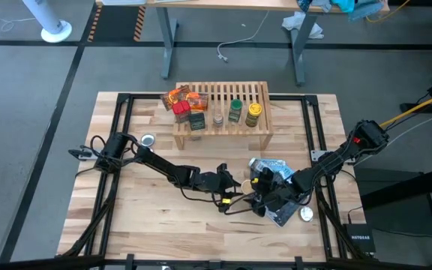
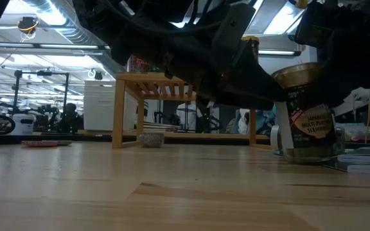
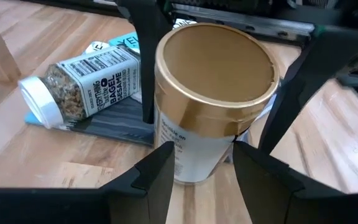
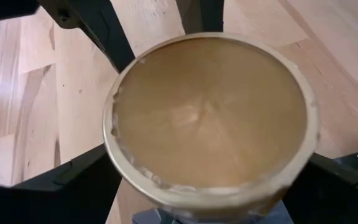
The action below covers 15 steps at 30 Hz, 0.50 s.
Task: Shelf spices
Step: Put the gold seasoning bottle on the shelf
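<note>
A jar with a tan cap (image 3: 216, 68) stands upright on the table (image 2: 172, 192), in front of the shelf (image 1: 216, 94). My left gripper (image 3: 201, 165) comes from the left and is shut on the jar's lower body. My right gripper (image 4: 210, 186) comes from the right, above the cap (image 4: 210, 112), and is shut on the jar. On the shelf sit orange packets (image 1: 178, 97), a red-capped jar (image 1: 181, 111), a dark tin (image 1: 197, 120), a green-capped jar (image 1: 235, 109) and a yellow-capped jar (image 1: 254, 112). A white-capped jar (image 3: 79, 81) lies on its side on the pouch. My left gripper pinches the jar's lower body (image 3: 191, 158) between its two fingers (image 3: 160, 171), slanting down from the table's left. The jar stands upright with its base on the table. My right gripper has the jar between its fingers (image 4: 73, 177) below the cap rim (image 4: 129, 168), slanting down from the right. The cap hides its fingertips.
The blue-and-black pouch (image 1: 282, 214) lies just right of the jar, under the right arm. One silver disc (image 1: 148, 139) lies left of the shelf, another (image 1: 306, 214) near the pouch. Bare tabletop shows at the near left (image 1: 141, 217).
</note>
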Available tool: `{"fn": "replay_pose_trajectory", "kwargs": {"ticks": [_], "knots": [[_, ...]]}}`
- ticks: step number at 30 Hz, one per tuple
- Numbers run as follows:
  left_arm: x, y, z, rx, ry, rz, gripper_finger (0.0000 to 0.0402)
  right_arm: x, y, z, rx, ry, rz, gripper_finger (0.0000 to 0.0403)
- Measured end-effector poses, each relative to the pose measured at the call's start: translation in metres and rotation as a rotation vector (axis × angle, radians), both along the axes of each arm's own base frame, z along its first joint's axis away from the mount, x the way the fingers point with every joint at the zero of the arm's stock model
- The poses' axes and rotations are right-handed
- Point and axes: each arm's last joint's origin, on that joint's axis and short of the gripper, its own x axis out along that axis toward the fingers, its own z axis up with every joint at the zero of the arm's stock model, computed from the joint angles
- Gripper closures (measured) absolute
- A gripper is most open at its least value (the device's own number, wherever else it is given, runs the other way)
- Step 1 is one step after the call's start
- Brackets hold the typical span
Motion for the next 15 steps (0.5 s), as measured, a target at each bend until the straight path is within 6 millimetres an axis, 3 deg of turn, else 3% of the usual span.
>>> {"fn": "replay_pose_trajectory", "kwargs": {"ticks": [15], "knots": [[0.0, -0.0004, 0.0001, -0.003, 0.0, -0.003, 0.0245, 0.0027, 0.0016, 0.0025, 0.023, -0.038, 0.001, 0.0035]]}}
